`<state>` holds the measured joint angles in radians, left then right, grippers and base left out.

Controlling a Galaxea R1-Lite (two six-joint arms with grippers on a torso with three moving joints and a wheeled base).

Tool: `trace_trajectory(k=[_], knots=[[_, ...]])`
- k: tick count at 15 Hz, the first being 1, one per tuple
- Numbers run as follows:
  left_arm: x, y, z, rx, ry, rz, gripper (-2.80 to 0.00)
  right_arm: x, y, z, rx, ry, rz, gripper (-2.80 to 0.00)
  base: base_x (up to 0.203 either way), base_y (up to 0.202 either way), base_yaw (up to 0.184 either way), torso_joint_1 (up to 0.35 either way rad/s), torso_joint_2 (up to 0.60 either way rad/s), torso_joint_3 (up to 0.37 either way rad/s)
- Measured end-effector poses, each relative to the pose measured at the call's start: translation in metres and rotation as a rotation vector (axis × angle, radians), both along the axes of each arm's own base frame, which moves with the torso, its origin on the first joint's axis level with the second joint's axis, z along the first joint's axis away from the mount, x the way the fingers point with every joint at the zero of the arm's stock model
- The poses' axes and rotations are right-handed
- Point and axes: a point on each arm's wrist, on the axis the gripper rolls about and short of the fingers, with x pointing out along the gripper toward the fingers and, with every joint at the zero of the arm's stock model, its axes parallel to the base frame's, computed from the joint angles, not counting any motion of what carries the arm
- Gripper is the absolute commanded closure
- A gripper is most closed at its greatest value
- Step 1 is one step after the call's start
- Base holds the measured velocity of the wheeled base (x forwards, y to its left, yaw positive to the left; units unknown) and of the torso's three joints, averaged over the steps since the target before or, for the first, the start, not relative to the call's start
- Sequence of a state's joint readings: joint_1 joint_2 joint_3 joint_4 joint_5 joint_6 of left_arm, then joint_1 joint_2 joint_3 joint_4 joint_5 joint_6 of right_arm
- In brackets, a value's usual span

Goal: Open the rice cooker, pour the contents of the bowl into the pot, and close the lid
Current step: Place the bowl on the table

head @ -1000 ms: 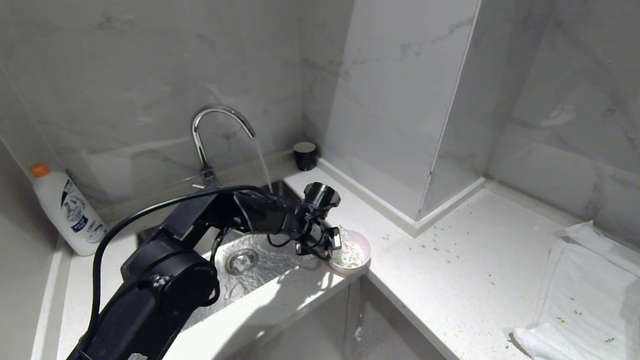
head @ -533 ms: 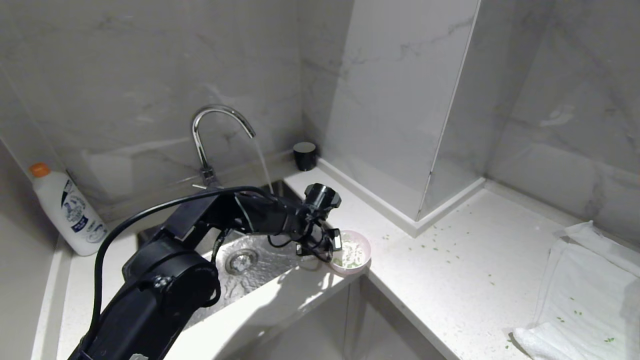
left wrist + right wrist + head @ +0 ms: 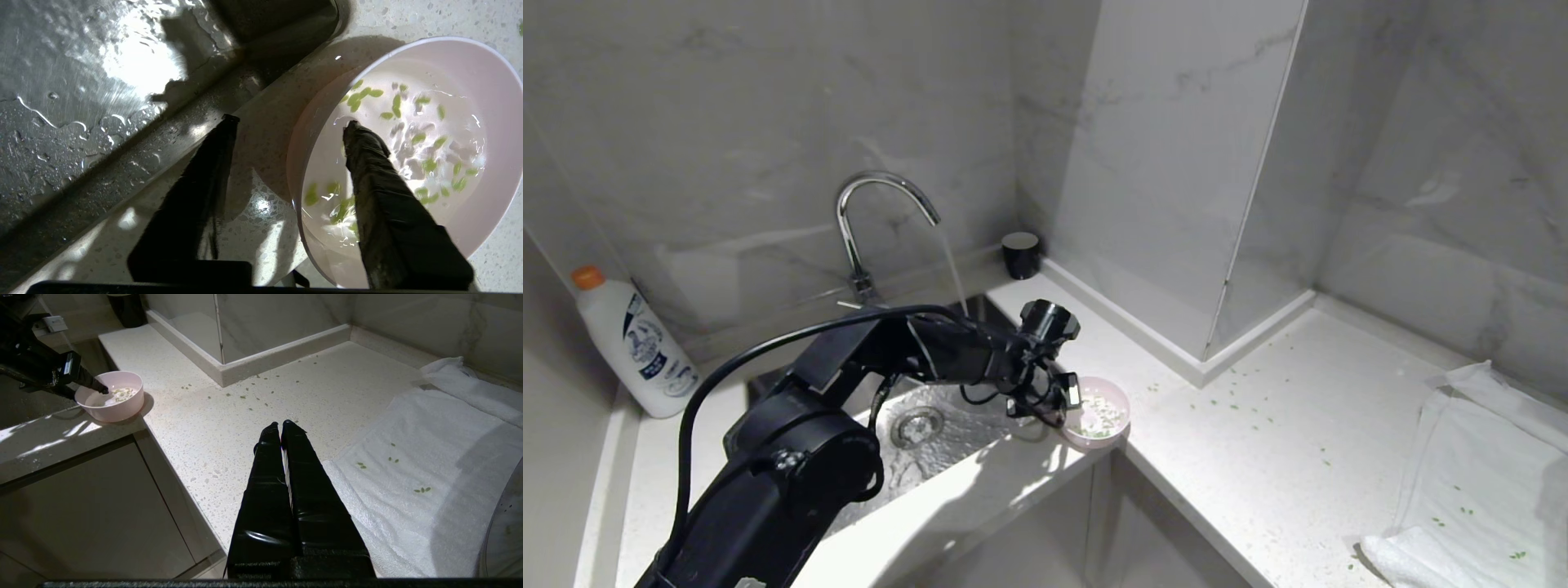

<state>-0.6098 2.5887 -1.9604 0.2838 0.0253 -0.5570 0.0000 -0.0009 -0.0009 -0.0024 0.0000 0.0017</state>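
Pink round plastic bowl [image 3: 1097,415] rests on the speckled white counter [image 3: 1258,457] at the sink edge; left claw [image 3: 288,126] straddles its rim, parted, releasing; right claw [image 3: 280,425] closed, parked.

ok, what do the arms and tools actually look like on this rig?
Left arm: matte black, bulky rounded joints, one loose black cable arching over it, a small white label by the wrist. Left tool: two long tapered black fingers, wet. Right tool: glossy black paired fingers.
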Motion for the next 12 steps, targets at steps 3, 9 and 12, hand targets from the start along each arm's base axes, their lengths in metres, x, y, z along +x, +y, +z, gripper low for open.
trace_trajectory(k=[3, 9, 12], knots=[[0.000, 0.000, 0.003, -0.005, -0.003, 0.001, -2.80, 0.000, 0.000, 0.000, 0.000, 0.000, 0.000, 0.00, 0.000, 0.000, 0.000, 0.000, 0.00, 0.000], [-0.002, 0.000, 0.025, -0.043, -0.042, 0.000, -2.80, 0.000, 0.000, 0.000, 0.000, 0.000, 0.000, 0.00, 0.000, 0.000, 0.000, 0.000, 0.00, 0.000], [-0.004, 0.005, 0.038, -0.049, -0.039, 0.015, -2.80, 0.000, 0.000, 0.000, 0.000, 0.000, 0.000, 0.00, 0.000, 0.000, 0.000, 0.000, 0.00, 0.000]])
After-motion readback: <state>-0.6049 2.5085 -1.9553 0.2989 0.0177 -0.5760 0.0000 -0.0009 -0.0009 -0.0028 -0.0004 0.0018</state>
